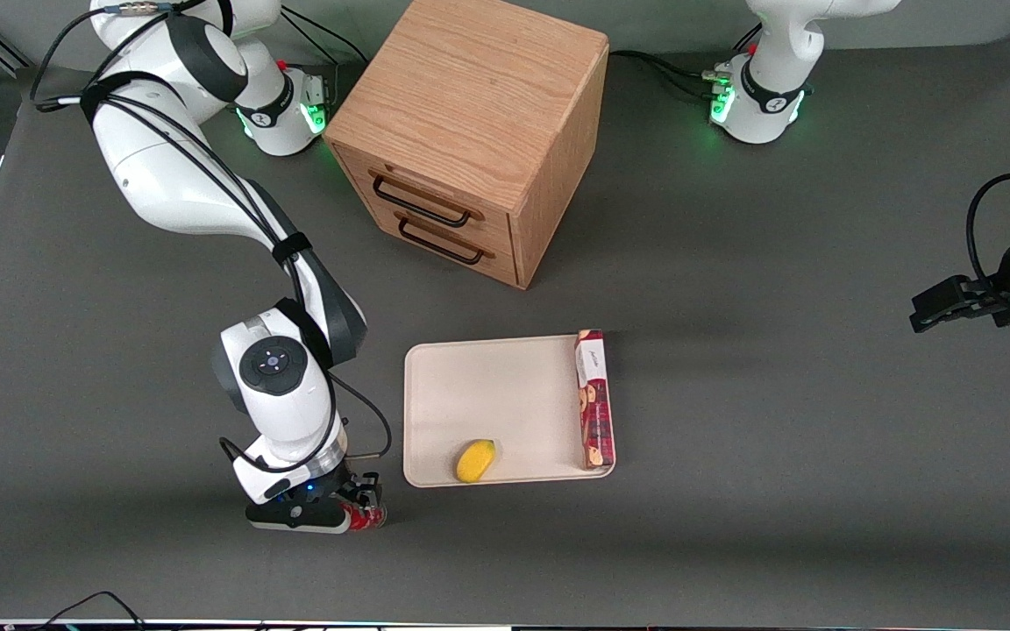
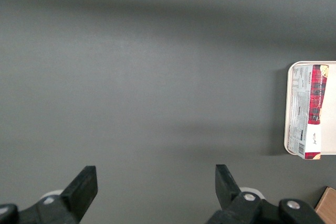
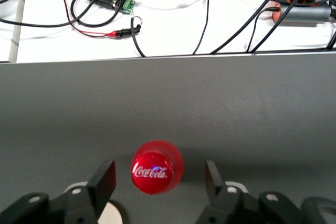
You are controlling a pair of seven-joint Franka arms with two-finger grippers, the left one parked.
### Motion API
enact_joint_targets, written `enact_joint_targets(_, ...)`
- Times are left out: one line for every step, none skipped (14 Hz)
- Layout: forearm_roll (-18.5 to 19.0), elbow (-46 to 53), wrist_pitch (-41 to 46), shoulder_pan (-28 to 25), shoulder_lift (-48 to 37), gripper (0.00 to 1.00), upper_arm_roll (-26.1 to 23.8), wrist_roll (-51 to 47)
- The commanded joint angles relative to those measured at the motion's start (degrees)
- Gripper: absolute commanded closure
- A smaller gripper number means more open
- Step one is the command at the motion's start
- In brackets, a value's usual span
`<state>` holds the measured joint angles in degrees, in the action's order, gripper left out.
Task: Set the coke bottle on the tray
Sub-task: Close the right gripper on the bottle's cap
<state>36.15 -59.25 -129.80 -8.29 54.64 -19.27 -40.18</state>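
Observation:
The coke bottle (image 3: 154, 169) stands upright on the grey table, seen from above with its red cap and white lettering. In the front view only a bit of its red label (image 1: 366, 519) shows under the wrist. My right gripper (image 3: 159, 178) hangs tilted over it, open, with one finger on each side of the cap and a gap on both sides. In the front view the gripper (image 1: 356, 508) is near the table's front edge, beside the tray's near corner. The cream-white tray (image 1: 470, 394) lies flat beside it, toward the table's middle.
A yellow fruit (image 1: 475, 460) lies on the tray near its front rim. A long red biscuit box (image 1: 594, 398) lies along the tray's edge toward the parked arm. A wooden drawer cabinet (image 1: 470, 131) stands farther back. Cables (image 3: 173, 9) lie past the table edge.

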Motion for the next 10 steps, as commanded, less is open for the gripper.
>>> enact_joint_targets(1.65, 2.21, -0.19, -0.41, 1.00, 0.37, -0.42, -0.95)
enact_joint_targets(1.65, 2.21, -0.19, -0.41, 1.00, 0.47, -0.42, -1.04)
enact_joint_targets(1.65, 2.21, -0.19, -0.41, 1.00, 0.62, -0.77, -1.21)
enact_joint_targets(1.65, 2.21, -0.19, -0.32, 1.00, 0.79, -0.95, -1.22)
enact_joint_targets(1.65, 2.21, -0.19, -0.41, 1.00, 0.96, -1.04, -1.13)
enact_joint_targets(1.65, 2.21, -0.19, -0.41, 0.91, 1.00, -1.04, -1.04)
enact_joint_targets(1.56, 2.21, -0.01, -0.32, 0.56, 1.00, -1.12, -0.95)
enact_joint_targets(1.47, 2.21, 0.68, -0.06, 0.12, 1.00, -1.65, -0.69)
enact_joint_targets(1.47, 2.21, 2.08, 0.47, -0.58, 1.00, -2.96, 0.27)
enact_joint_targets(1.47, 2.21, 4.71, 0.73, -1.54, 1.00, -4.62, 1.41)
